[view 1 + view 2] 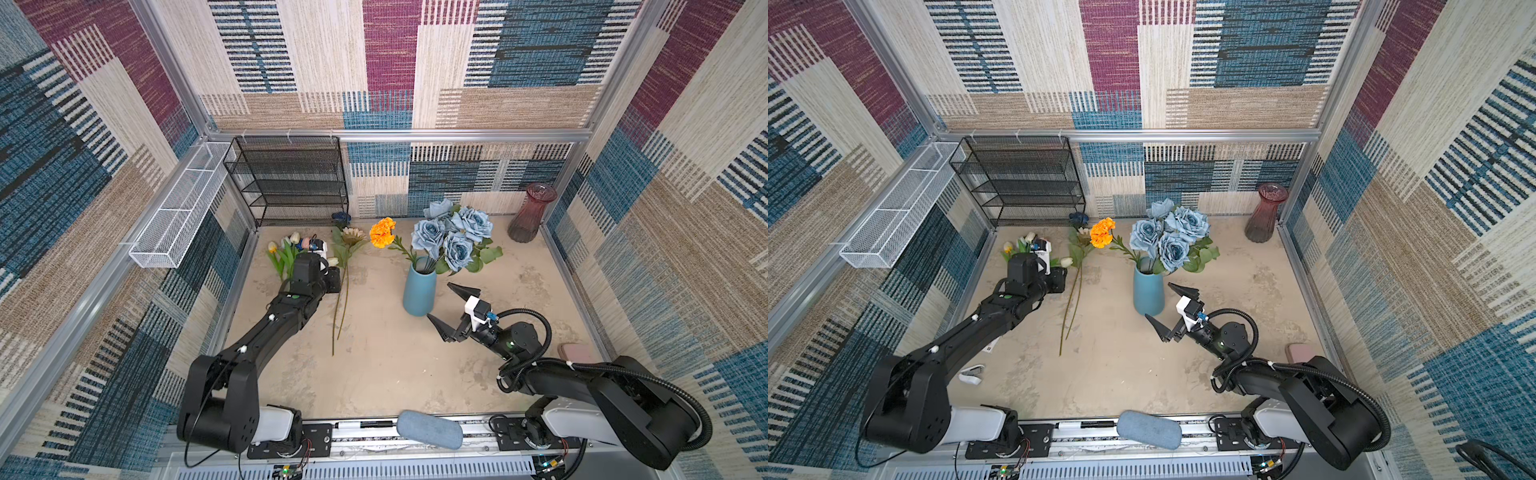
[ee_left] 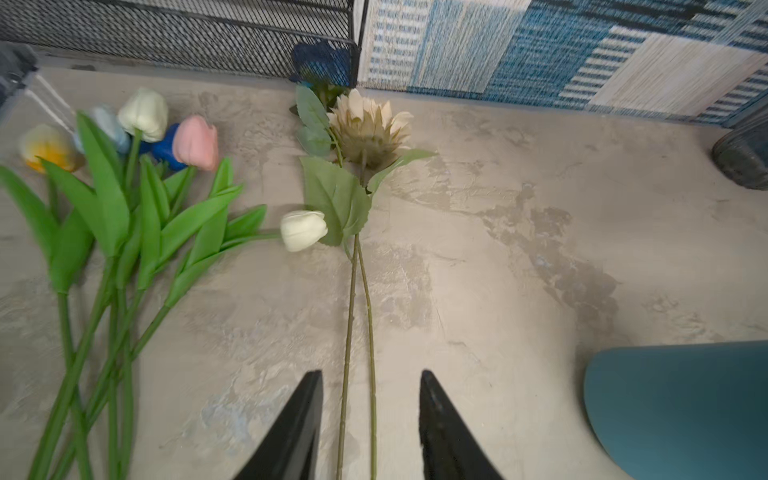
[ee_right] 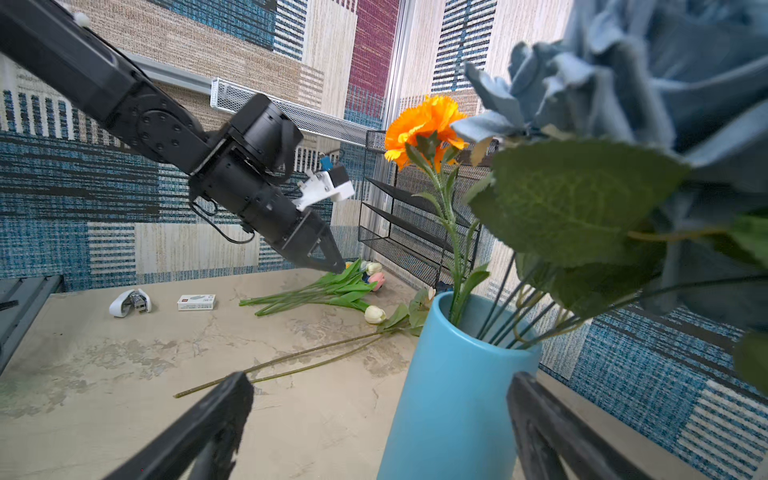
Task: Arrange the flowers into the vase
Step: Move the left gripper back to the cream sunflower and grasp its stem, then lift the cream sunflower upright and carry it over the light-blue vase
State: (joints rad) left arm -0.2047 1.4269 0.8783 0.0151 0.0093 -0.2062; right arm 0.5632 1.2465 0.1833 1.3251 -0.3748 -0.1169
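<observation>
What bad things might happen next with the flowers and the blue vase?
The left gripper, jaws open, straddles two stems lying side by side below the sunflower; closing might lift both or tangle them. The right gripper stands open close beside the blue vase, whose roses lean to one side; a nudge might tip it.

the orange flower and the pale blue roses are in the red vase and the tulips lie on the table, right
Not quite. The orange flower and the pale blue roses stand in the blue vase, not the red vase; both top views show it. The tulips do lie on the table.
</observation>
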